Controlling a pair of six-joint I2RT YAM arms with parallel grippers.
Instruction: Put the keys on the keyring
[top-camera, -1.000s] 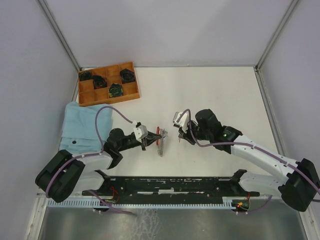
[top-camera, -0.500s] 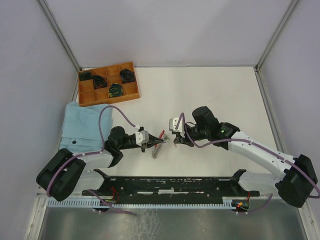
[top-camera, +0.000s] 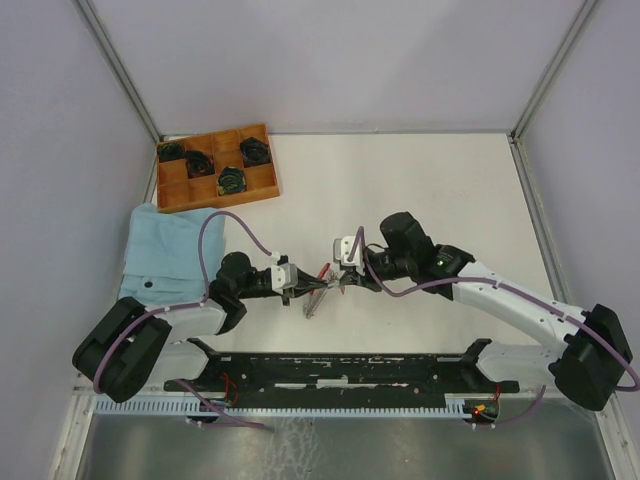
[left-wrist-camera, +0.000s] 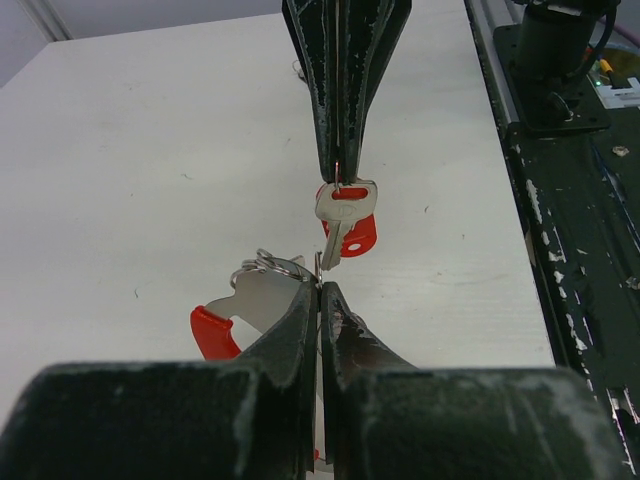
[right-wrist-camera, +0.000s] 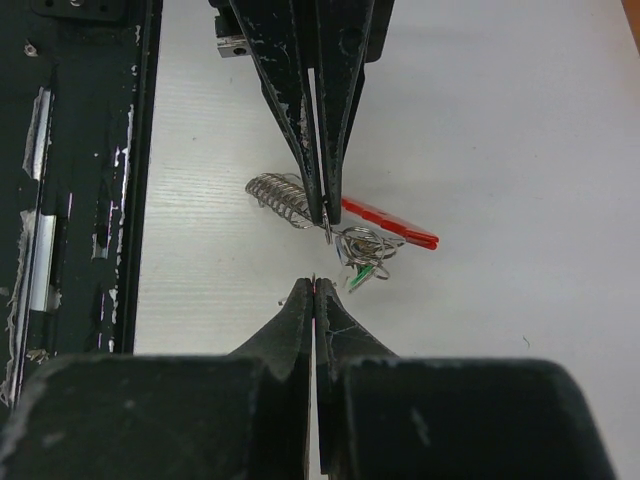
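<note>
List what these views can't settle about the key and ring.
Left wrist: left fingers cover where they grip the ring.
Right wrist: right fingers hide the red key they hold.
Right wrist: green bit at the ring, too small to identify.
Top view: key and ring too small; threading unreadable.

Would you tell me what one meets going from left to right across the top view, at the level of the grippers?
The blue cloth → left gripper → keyring it grips → right gripper, shut on a key.

No text or label can be read.
</note>
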